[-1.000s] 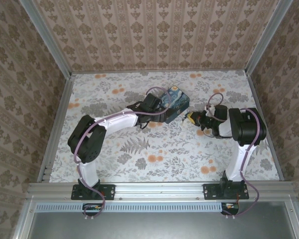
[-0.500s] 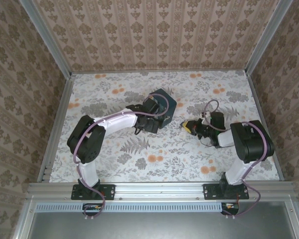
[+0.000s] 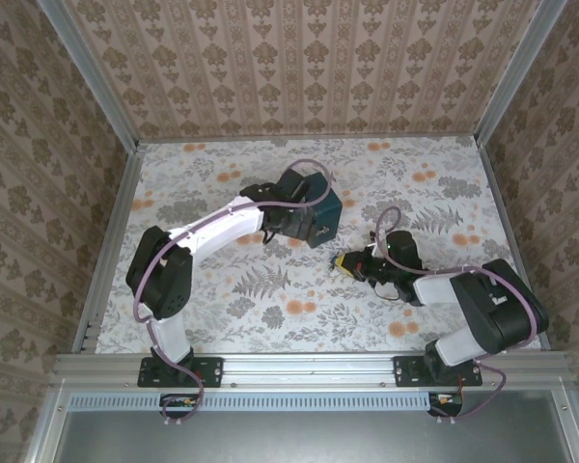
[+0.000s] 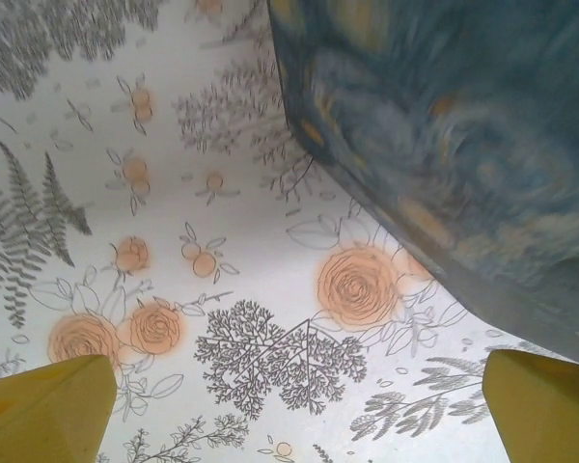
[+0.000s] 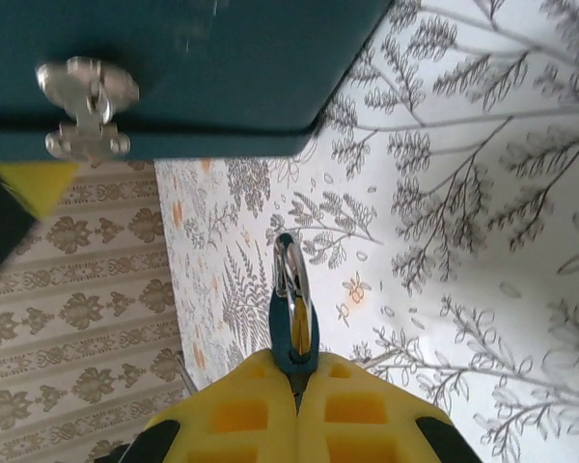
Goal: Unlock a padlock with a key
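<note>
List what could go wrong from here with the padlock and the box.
1. The right hand pinches the padlock only at its fingertips, with most of it sticking out; it may twist or slip.
2. The left hand is open with the box close to one finger; a careless move could shove the box.
3. The box's latch sits near the padlock; a forward push might knock them together.
</note>
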Robot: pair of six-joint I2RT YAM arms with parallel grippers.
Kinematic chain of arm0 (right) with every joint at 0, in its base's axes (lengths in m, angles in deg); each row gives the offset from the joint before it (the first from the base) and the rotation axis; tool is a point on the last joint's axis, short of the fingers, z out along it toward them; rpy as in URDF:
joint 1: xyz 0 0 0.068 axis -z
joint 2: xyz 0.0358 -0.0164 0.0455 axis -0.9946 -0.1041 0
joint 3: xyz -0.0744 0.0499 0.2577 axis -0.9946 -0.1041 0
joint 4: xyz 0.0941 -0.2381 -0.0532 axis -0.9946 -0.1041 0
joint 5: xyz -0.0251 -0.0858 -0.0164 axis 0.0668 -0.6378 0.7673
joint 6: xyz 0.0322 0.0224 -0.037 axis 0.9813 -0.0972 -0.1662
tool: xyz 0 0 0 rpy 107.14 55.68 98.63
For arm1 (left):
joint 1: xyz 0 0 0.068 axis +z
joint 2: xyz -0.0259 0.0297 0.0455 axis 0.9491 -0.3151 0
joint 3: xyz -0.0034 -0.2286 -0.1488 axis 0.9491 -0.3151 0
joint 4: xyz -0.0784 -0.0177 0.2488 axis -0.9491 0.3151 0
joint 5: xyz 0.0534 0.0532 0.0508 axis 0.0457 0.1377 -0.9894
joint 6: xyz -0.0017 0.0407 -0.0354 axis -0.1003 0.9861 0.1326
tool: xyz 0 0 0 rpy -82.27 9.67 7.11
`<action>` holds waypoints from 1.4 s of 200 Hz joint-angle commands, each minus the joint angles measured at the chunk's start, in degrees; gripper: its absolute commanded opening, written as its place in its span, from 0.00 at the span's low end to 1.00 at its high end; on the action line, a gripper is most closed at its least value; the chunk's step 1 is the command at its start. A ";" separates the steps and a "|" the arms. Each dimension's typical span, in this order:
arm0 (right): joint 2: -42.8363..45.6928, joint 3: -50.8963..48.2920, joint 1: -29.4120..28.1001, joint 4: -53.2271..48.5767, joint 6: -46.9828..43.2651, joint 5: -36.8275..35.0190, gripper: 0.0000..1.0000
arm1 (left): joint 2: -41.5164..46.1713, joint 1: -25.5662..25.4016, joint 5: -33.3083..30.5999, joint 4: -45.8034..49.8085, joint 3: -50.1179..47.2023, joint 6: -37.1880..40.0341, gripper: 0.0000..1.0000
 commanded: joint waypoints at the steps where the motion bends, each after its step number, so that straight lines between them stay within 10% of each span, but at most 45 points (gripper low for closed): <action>1: 2.68 -1.57 -2.38 -2.63 0.09 -3.43 0.00 | -0.13 0.00 -0.84 3.38 5.86 2.66 1.00; 135: 1.18 -2.30 -10.64 0.25 1.95 -7.56 0.00 | -24.87 1.57 -0.52 15.82 44.48 5.38 1.00; 280: -10.62 2.95 -23.26 6.49 6.45 -13.55 0.03 | 1.22 1.83 8.54 4.60 17.13 3.36 1.00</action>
